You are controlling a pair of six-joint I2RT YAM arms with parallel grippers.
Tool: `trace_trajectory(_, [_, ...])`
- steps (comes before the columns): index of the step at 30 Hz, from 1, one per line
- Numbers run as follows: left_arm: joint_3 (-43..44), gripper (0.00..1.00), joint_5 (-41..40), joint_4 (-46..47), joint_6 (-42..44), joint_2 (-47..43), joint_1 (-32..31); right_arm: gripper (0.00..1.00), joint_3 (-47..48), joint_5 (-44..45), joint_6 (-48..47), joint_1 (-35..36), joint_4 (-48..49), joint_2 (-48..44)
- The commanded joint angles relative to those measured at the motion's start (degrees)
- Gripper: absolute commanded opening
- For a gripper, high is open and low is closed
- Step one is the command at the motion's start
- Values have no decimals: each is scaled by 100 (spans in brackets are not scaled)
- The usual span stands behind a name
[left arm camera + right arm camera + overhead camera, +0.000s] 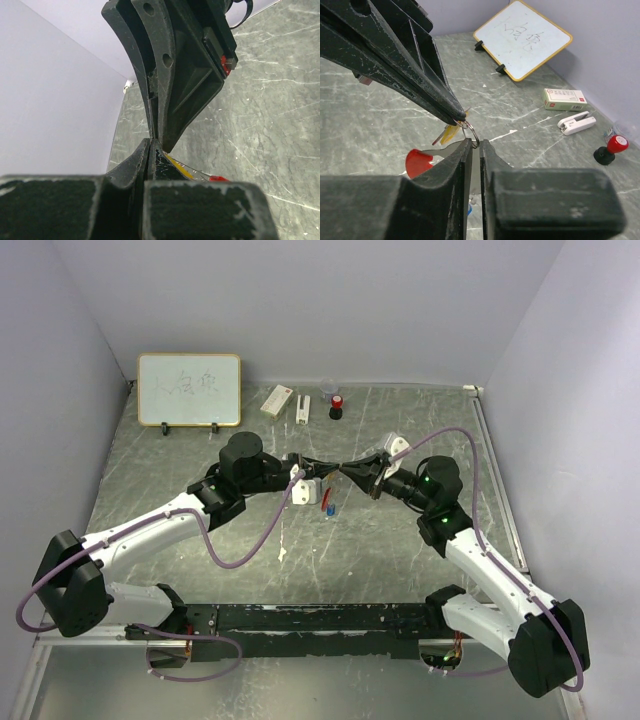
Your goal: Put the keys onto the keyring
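left gripper (461, 118) clamped on the keyring (472, 134) (tan key (449, 134) just beside); right gripper (475, 145) nearly closed around it, grip unclear

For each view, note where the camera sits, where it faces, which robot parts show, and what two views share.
Top external: above, behind the robot, looking down on the table; left gripper and right gripper show.
Left wrist: along its own fingers toward the right gripper.
Right wrist: past its own fingers toward the whiteboard; left gripper shows.
Shared: whiteboard, also in top external.
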Motion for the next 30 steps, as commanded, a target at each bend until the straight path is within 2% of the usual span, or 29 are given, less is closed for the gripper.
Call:
trace_trajectory(1, [69, 7, 169, 128, -40, -47, -3, 9, 136, -69, 24, -35, 200, -52])
trace_trajectory(11, [112, 7, 100, 183, -107, 123, 20, 0, 191, 43, -46, -34, 61, -96])
trace_trajectory(17, [232, 7, -138, 132, -74, 275, 29, 0, 290, 309, -249, -36, -339, -217])
trace_trajectory(30, [700, 7, -129, -157, 191, 729, 29, 0, 1041, 582, -590, -24, -1753, -10])
